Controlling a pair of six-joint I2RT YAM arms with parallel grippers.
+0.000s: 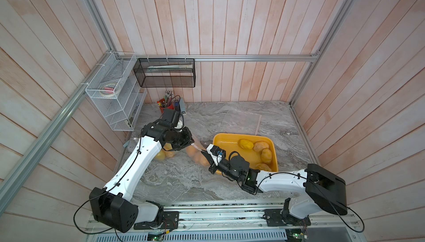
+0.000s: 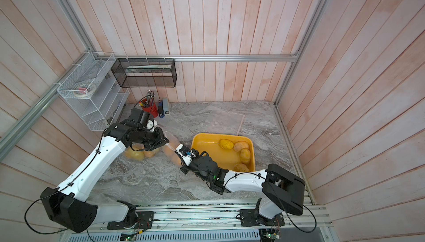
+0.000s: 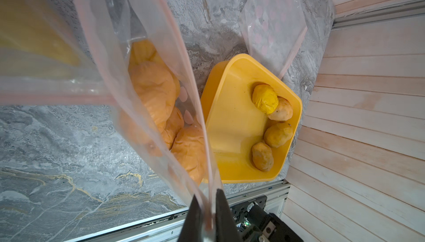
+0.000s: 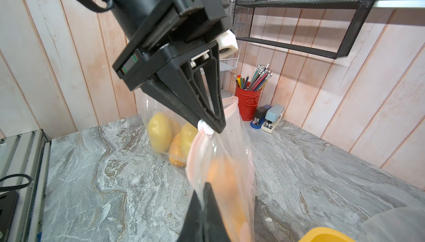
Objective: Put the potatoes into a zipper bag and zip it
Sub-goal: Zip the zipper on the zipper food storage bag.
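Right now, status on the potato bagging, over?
Left gripper shut on the slider of the zipper bag, right gripper shut on its other end. Mouth open, orange potatoes inside; four potatoes left in yellow tray. Another filled bag close beside.

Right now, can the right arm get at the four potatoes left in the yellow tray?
Probably not yet. The right arm has its jaws shut on the top edge of the zipper bag. The yellow tray lies beside it, nothing covers the potatoes: once it lets go, likely yes.
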